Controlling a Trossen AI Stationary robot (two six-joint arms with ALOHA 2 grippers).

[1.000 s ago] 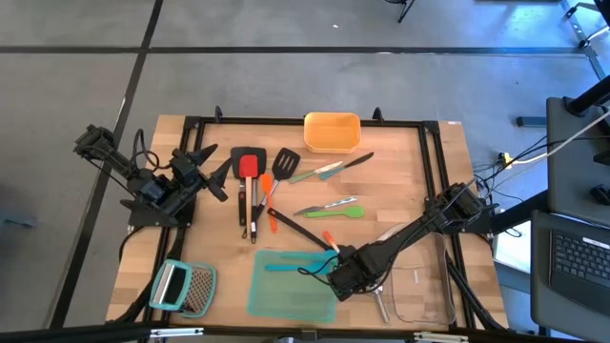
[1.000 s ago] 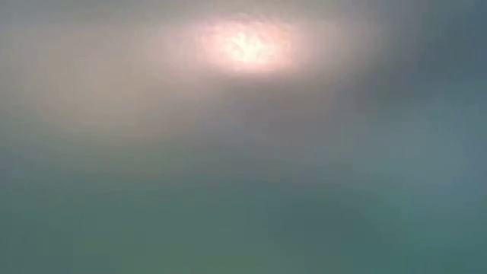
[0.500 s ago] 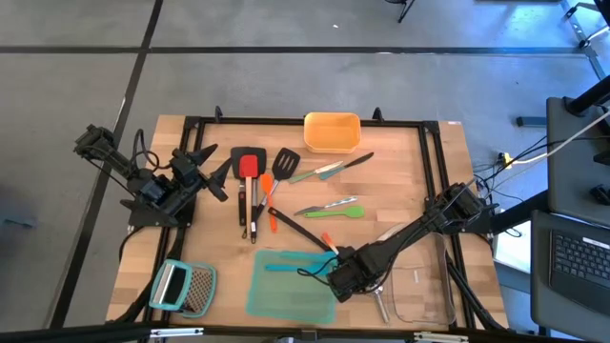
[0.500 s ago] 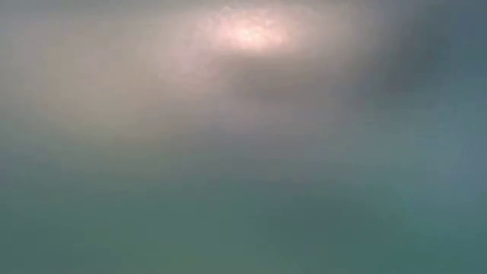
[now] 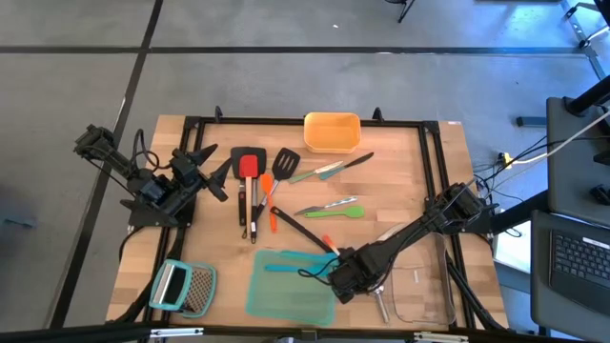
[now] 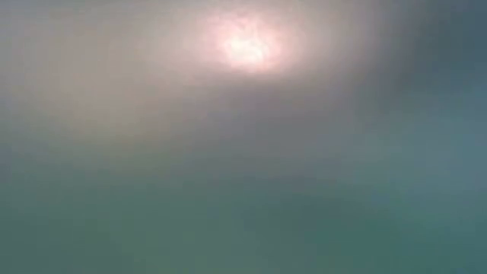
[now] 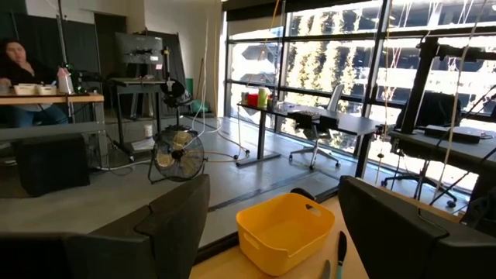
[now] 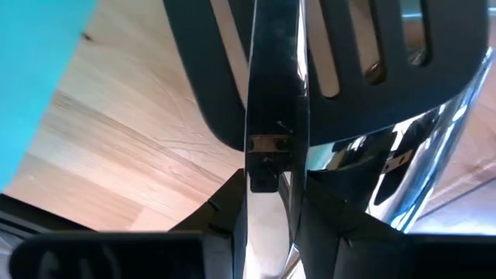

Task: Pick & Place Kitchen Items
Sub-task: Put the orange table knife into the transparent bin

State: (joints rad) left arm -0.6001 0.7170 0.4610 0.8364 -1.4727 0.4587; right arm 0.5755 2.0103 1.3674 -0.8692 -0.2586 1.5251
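Wooden tabletop [image 5: 400, 191] carries loose utensils [image 5: 286, 191] mid-surface, while the right pincer [image 5: 355, 276], low between teal tray [image 5: 286, 286] and clear container [image 5: 419, 291], clamps a thin silver handle [image 8: 271, 116], likely to lift it, and the left pincer [image 5: 214, 176] waits wide.

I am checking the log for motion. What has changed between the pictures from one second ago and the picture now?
Nothing visibly changed. The right gripper stays low near the teal container, shut on a silver utensil, with a black slotted turner right behind it. The left gripper waits open at the table's left side. The utensils on the table lie as before.
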